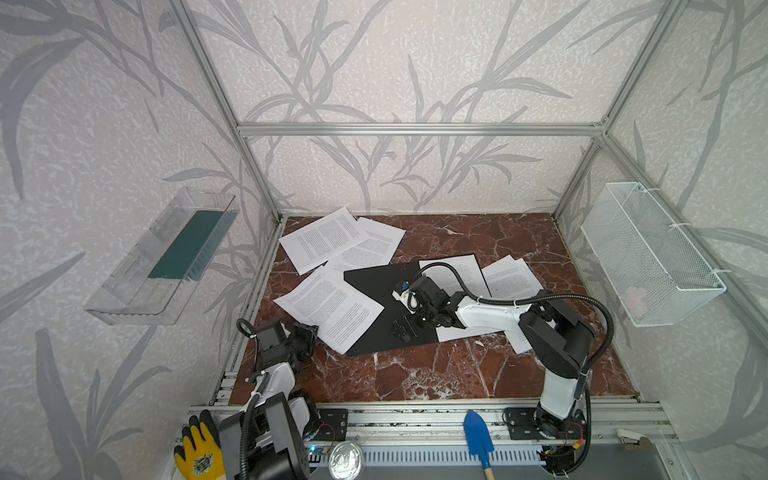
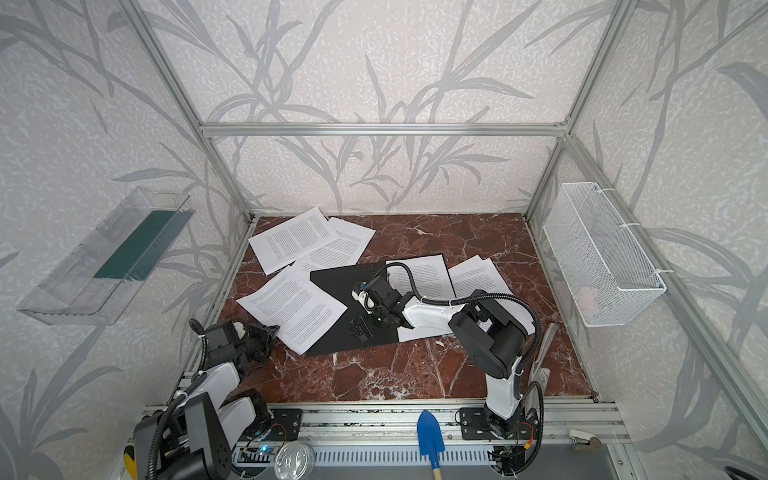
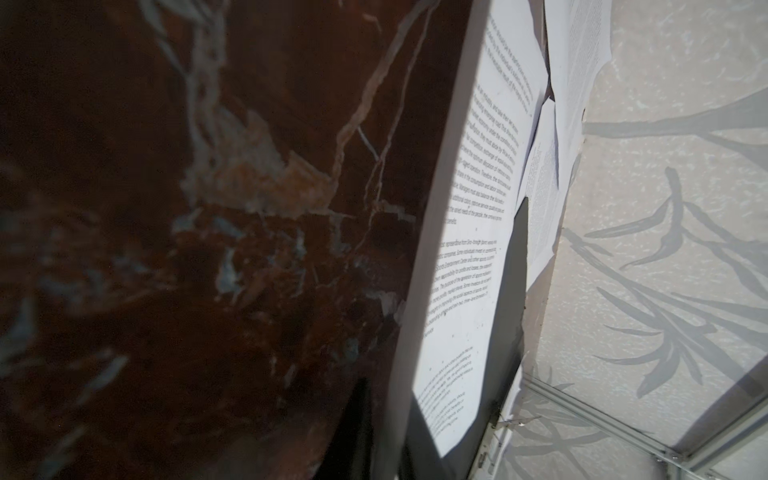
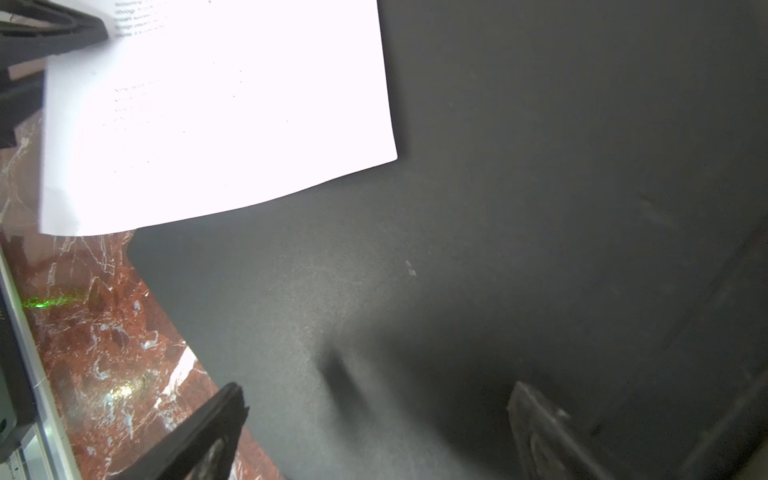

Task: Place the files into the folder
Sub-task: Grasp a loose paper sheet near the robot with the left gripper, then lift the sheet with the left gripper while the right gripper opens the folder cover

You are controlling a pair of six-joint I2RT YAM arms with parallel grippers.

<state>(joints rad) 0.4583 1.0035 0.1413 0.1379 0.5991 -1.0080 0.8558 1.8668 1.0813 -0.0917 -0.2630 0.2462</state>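
Note:
The black folder [image 1: 374,286] [image 2: 336,282] lies open and flat in the middle of the table. Several white printed files are scattered around it. One file sheet [image 1: 332,303] [image 2: 295,307] overlaps the folder's left part. My left gripper [image 1: 306,332] [image 2: 264,334] sits at that sheet's near left edge. In the left wrist view the sheet [image 3: 469,249] has its edge pinched between the shut jaws of the left gripper [image 3: 388,440]. My right gripper [image 1: 405,328] [image 2: 361,328] [image 4: 378,399] hovers open over the bare folder cover [image 4: 498,166], with nothing between its fingers.
More sheets [image 1: 511,276] lie at the back left [image 1: 324,239] and on the right under the right arm. A clear tray with a dark green panel [image 1: 166,257] hangs on the left wall, a white wire basket [image 1: 648,253] on the right. A blue trowel [image 1: 478,436] and yellow glove [image 1: 199,453] sit at the front rail.

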